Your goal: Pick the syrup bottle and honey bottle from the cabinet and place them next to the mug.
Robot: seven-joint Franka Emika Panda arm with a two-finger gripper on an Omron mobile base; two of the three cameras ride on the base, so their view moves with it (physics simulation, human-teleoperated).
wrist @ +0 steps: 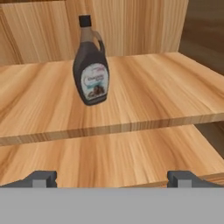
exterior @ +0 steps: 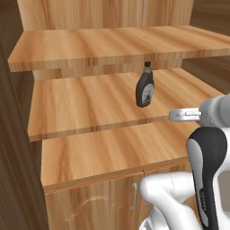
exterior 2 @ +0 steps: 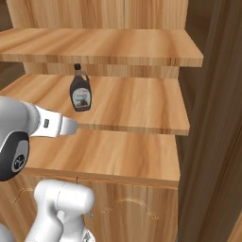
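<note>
The syrup bottle [exterior: 144,87] [exterior 2: 80,92] [wrist: 90,65] is dark, with a black cap and a pale label. It stands on the middle shelf of the light wooden cabinet [exterior: 81,103] [exterior 2: 137,104]. My gripper [exterior: 172,116] [exterior 2: 74,126] [wrist: 113,179] hovers in front of that shelf's front edge, slightly lower than the bottle and well apart from it. Its two fingertips [wrist: 43,178] stand wide apart with nothing between them, so it is open. The honey bottle and the mug are out of view.
An upper shelf [exterior: 112,45] [exterior 2: 104,45] overhangs the bottle closely. Below the middle shelf lies a wider wooden top [exterior: 112,152] [exterior 2: 118,153] over panelled doors with a thin metal handle [exterior: 134,196]. A dark wooden wall [exterior 2: 217,142] stands to the right.
</note>
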